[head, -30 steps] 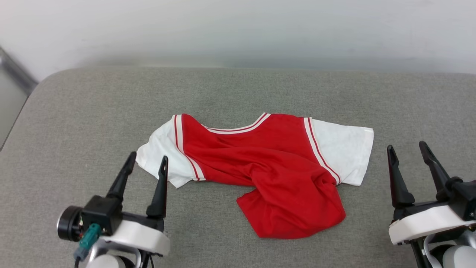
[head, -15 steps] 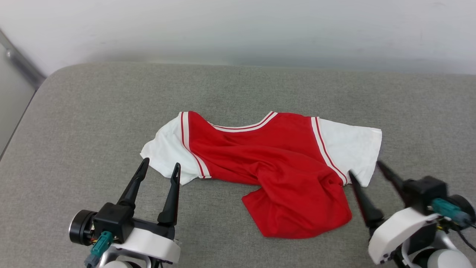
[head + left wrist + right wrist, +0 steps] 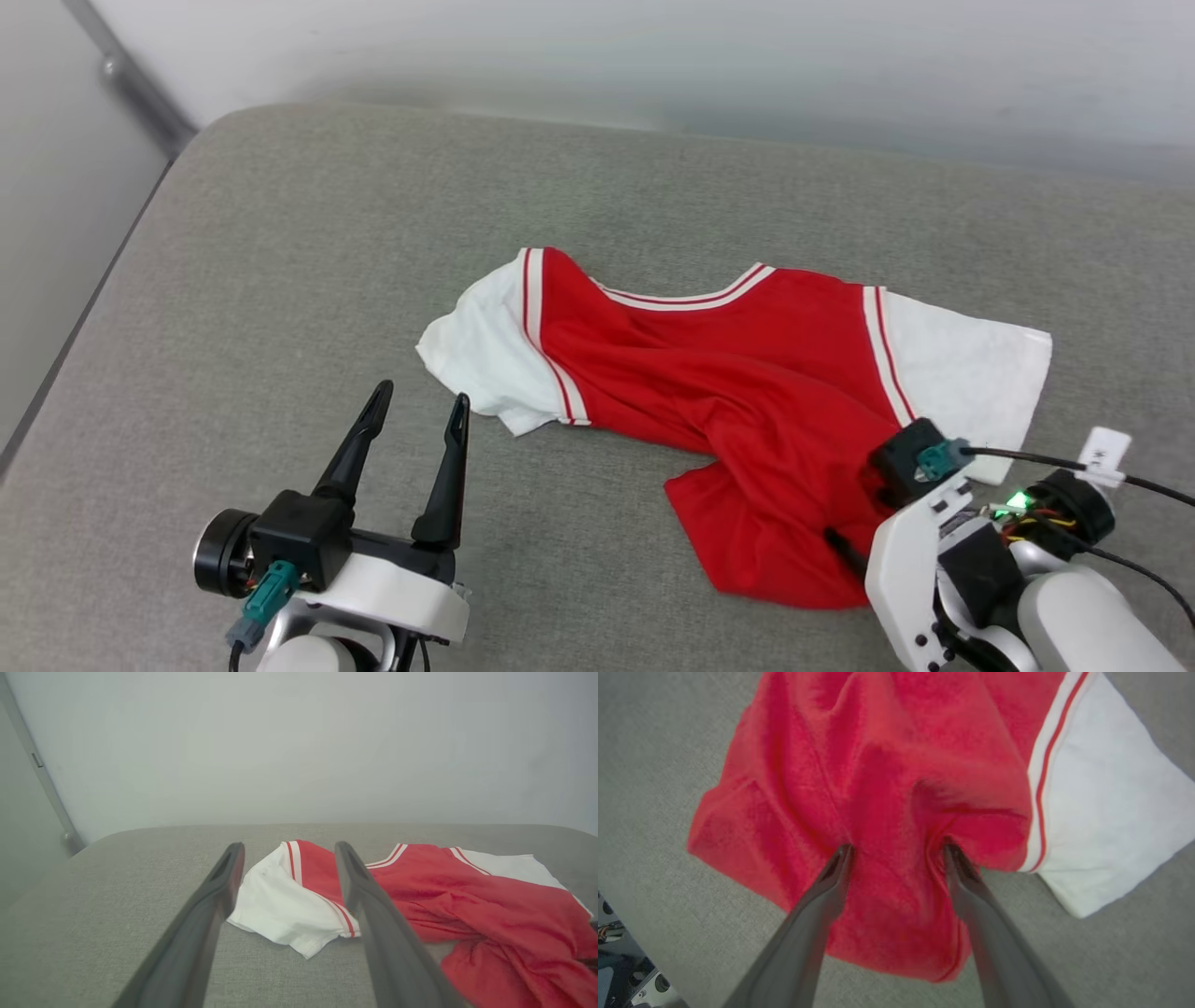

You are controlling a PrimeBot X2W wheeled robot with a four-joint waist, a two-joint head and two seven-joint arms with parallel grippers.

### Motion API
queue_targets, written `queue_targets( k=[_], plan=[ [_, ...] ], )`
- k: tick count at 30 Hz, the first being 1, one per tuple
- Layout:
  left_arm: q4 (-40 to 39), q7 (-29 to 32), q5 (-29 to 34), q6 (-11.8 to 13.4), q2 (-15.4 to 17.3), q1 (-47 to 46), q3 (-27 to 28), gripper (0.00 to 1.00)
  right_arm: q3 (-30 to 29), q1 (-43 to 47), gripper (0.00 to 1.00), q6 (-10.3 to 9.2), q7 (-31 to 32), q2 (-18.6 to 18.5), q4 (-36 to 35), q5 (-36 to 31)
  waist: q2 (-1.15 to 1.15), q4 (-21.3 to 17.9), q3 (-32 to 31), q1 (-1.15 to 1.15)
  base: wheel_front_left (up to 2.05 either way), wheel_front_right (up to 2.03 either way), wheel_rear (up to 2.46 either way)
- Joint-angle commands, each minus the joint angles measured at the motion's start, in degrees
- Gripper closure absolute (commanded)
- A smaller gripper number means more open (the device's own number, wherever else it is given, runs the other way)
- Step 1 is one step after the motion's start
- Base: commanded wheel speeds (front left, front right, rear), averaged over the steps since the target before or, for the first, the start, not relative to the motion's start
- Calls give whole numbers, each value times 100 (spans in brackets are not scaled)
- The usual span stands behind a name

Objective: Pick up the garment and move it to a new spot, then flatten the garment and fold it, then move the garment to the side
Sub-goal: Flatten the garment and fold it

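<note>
Step in hand: pick-up, the first stage of the task. I see the garment [image 3: 738, 392] lying crumpled on the grey cushion [image 3: 280, 280], with its collar on the far side of both tools and its hem bunched toward them, so I judge nothing flattened or folded yet. Right gripper [image 3: 897, 849]: fingers apart, both tips coming down above the red body cloth near the hem, with a raised ridge of fabric beneath them. The right-side sleeve [image 3: 1101, 812] lies just off its right finger. No clamp is made. Left gripper [image 3: 421, 395]: fingers apart, holding nothing, poised above bare cushion. In the left wrist view the left-side sleeve [image 3: 275, 905] sits just ahead of its tips and apart from them. Next move, as I judge it: lower the right fingers and close them on the ridge and confirm that cloth is trapped between the pads before any lift. The jersey looks limp, so a single pinch will likely let the rest hang and drag. I would therefore advance the left tool onto the sleeve ahead of it, or lift slowly and high enough that the trailing cloth comes off the cushion.
</note>
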Motion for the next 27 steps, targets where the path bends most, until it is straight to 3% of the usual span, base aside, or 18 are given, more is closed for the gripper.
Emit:
queue_targets(
  k=[1,6,8,14,17,27],
  plan=[
    [15,-14,46,-32,-23,-81,23,0,95,-84,0,-2,26,-27,76,-30,0,93,42,0,0,0,0],
    [106,-14,100,-111,-113,-37,87,0,503,-194,0,-2,195,-46,589,148,0,217,45,0,0,0,0],
    [137,-14,122,-141,-132,-18,113,0,664,-136,100,-1,237,-109,745,222,0,234,19,0,0,0,0],
    [206,-14,168,-173,-155,105,299,0,683,188,100,-2,395,-432,680,481,0,69,-151,0,0,0,0],
    [225,-14,218,-205,-203,193,359,0,246,638,100,-5,524,-649,335,591,0,-145,-309,0,0,0,0],
    [225,-15,297,-255,-232,356,478,0,-819,2057,100,-3,761,-346,-496,465,0,-450,-444,0,0,0,0]
  ],
)
